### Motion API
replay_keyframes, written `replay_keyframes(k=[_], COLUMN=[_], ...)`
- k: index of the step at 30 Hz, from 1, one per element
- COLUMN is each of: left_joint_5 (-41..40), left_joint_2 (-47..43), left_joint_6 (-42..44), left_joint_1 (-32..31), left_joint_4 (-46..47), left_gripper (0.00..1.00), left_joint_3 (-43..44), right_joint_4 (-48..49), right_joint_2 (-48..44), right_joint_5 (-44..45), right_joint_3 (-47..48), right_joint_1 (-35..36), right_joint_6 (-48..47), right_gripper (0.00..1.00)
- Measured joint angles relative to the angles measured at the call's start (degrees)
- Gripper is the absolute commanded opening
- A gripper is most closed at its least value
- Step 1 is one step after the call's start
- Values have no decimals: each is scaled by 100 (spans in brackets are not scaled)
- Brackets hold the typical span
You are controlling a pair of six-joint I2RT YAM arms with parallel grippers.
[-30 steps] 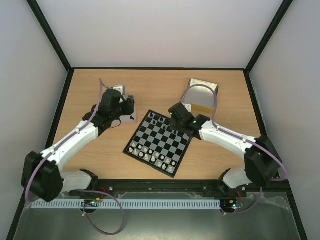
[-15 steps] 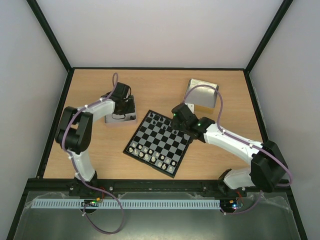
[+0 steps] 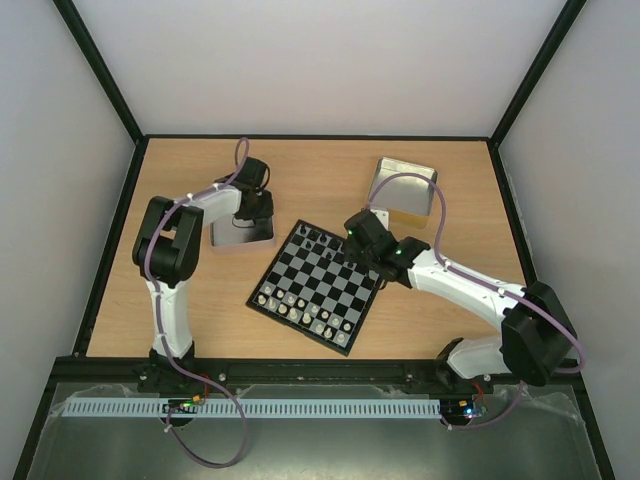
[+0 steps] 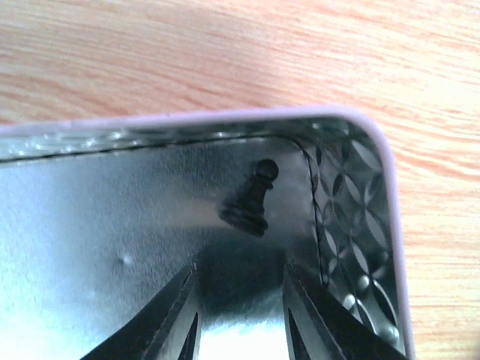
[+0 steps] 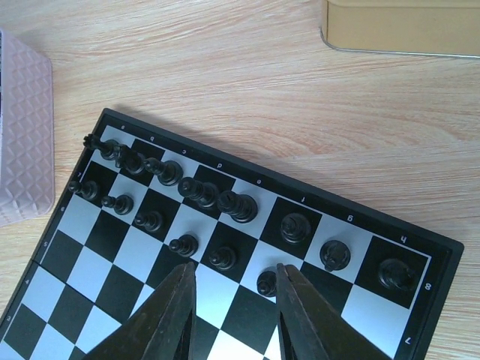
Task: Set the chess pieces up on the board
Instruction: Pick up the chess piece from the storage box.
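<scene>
No brand name showed anywhere. The only writing was tiny print along the rim of the board (image 5: 337, 204). The digits 8 and 7 could be read at its right edge, while the letters along the far edge were upside down and mostly too small to read.

At the left, the left hand (image 4: 240, 300) hung inside the left tray (image 4: 352, 187), fingers apart with nothing between them. Their lower parts were cut off by the frame. A lone black pawn (image 4: 251, 199) lay tilted on the shiny floor just beyond the fingertips, near the tray's corner. From above, the wrist hid the pawn entirely.

In the middle of the table (image 3: 450, 170) sat the board, turned at an angle. The pale pieces (image 3: 305, 310) stood along its near edge, too small to tell apart.

The black pieces (image 5: 196, 191) filled the far row, with six pawns showing in the row before it. The right hand (image 5: 234, 292) hovered over that side, fingers spread and gripping nothing, with one pawn just beside its right finger. The fingers covered some squares. Behind lay the right tray (image 3: 405, 185), partly crossed by a cable.
</scene>
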Motion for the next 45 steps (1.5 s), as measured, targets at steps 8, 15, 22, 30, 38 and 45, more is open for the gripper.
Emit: replay_keyframes(k=[8,15,22,30,38,45], left_joint_5=[33,208,249,267,302,503], left_joint_2=[232,479,527,551,428,-334], left_joint_6=[221,494,599,597,476,262], left_joint_1=[107,131,138,142,142,142], left_joint_4=[-11,-50,-101,-144,-164,-306], left_gripper=[34,34,23,12,12,13], left_joint_3=[321,684,765,802,592,-195], right_joint_4=[48,59,61,61,68,214], right_joint_2=[2,2,2,2,-79,-289], right_joint_5=[-35,-37,-39,-55,-81,-146], right_joint_3=[0,0,0,0,0,-28], right_joint_1=[0,0,0,0,0,0], right_joint_6=[4,11,15,42,107,157], right_gripper=[28,28,26,26,26,26])
